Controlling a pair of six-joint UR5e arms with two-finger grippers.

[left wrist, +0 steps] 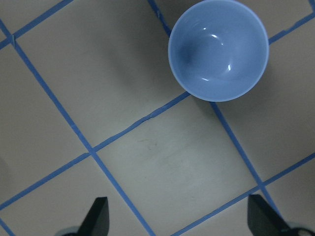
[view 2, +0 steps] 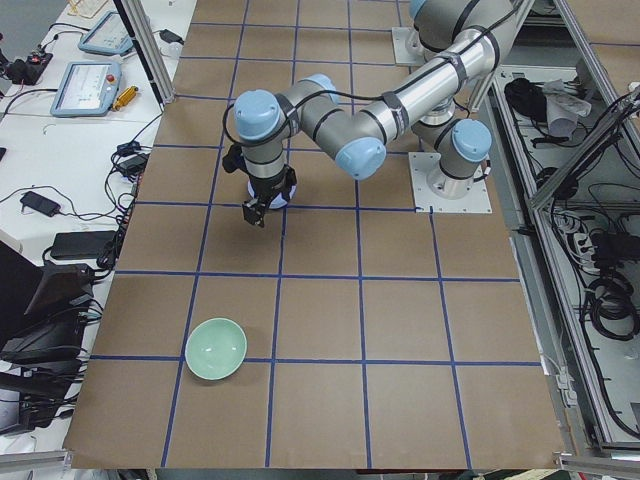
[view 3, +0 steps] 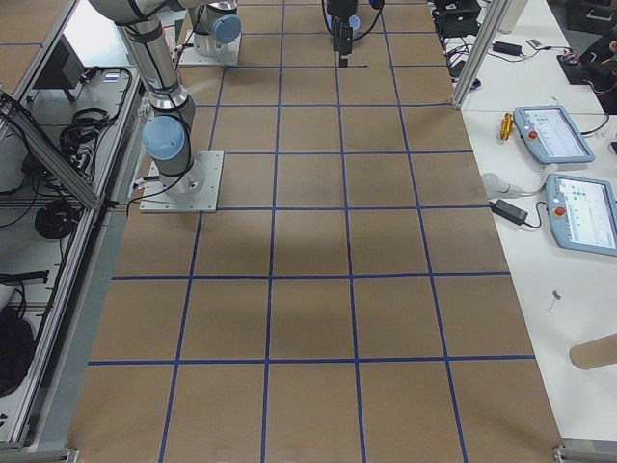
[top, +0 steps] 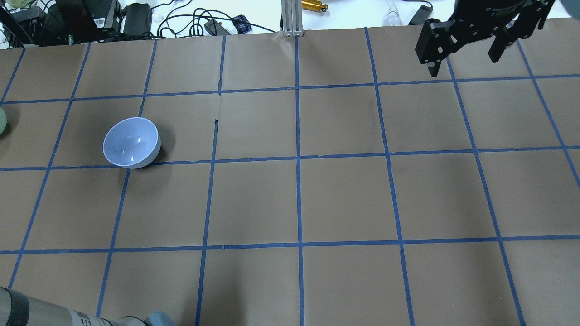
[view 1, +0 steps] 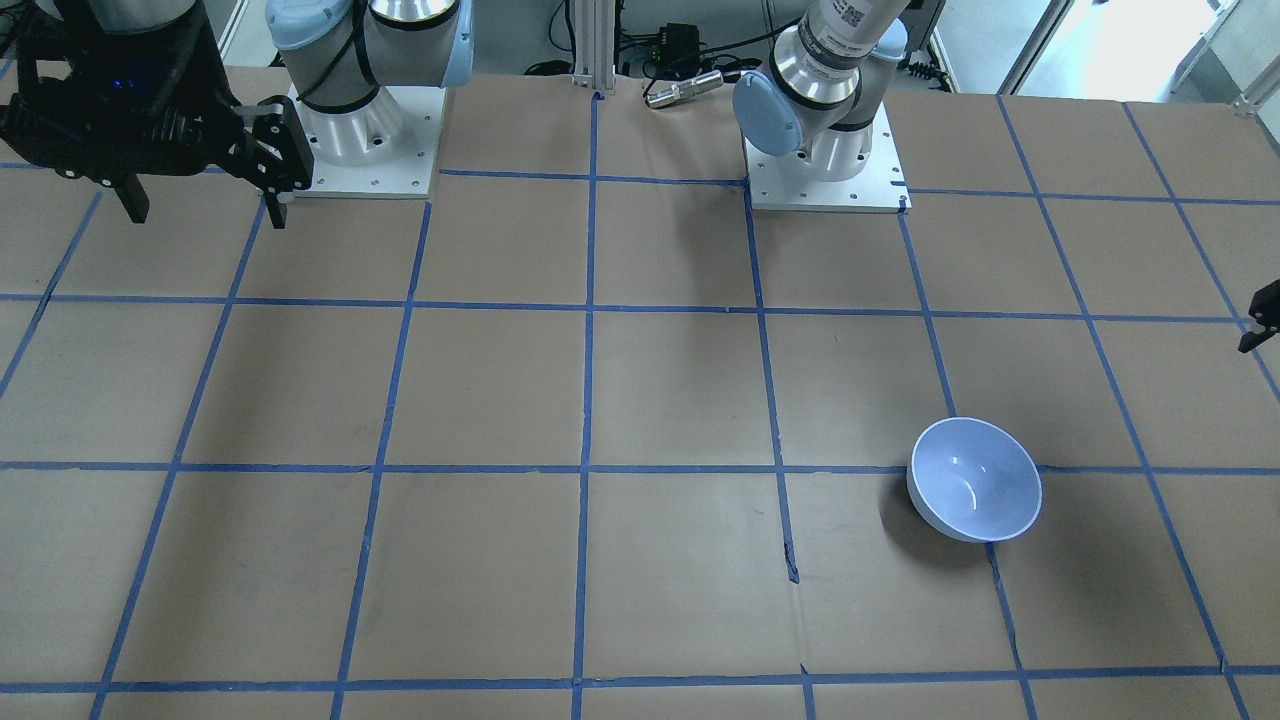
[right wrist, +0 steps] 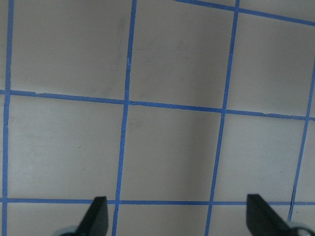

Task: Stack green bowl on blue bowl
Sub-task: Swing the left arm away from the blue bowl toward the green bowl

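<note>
The blue bowl stands upright and empty on the brown table; it also shows in the overhead view and the left wrist view. The green bowl stands upright and alone near the table's left end, a sliver of it at the overhead view's left edge. My left gripper is open and empty, high above the table beside the blue bowl. My right gripper is open and empty, high over the far right of the table.
The two arm bases are bolted at the table's robot side. An aluminium post, cables and boxes line the far edge. Teach pendants lie on a side bench. Blue tape grids the brown table.
</note>
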